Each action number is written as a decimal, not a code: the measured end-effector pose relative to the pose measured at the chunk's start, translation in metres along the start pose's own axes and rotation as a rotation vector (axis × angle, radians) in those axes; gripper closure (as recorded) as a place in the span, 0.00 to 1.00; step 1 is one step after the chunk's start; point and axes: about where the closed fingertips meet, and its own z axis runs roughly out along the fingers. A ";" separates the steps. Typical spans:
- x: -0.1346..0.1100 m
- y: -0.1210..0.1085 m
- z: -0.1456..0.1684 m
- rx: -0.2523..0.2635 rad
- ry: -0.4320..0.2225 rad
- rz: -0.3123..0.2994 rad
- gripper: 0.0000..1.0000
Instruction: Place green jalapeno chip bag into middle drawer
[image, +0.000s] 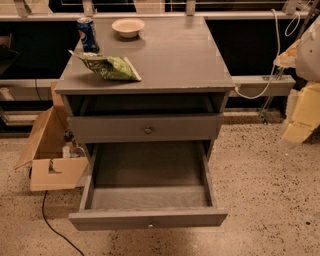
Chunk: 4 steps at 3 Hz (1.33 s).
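Note:
The green jalapeno chip bag (111, 66) lies crinkled on the front left of the grey cabinet top (180, 60). The middle drawer (115, 219) is pulled far out toward me, its inside showing nothing in it, with a small pale knob on its front panel. Above it is a grey drawer front (190, 128) with a darker brass knob, pulled out only slightly. My arm shows as a pale white and yellow shape at the right edge, with the gripper (299, 117) there, well to the right of the cabinet and far from the bag.
A blue soda can (88, 34) and a pale bowl (128, 27) stand at the back of the cabinet top. An open cardboard box (50, 150) sits on the floor left of the drawers, with a black cable (55, 227) in front. White cables hang at the back right.

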 end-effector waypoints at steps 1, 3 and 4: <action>0.000 0.000 0.000 0.000 0.000 0.000 0.00; -0.053 -0.070 0.021 0.100 -0.154 0.030 0.00; -0.088 -0.097 0.037 0.118 -0.286 0.095 0.00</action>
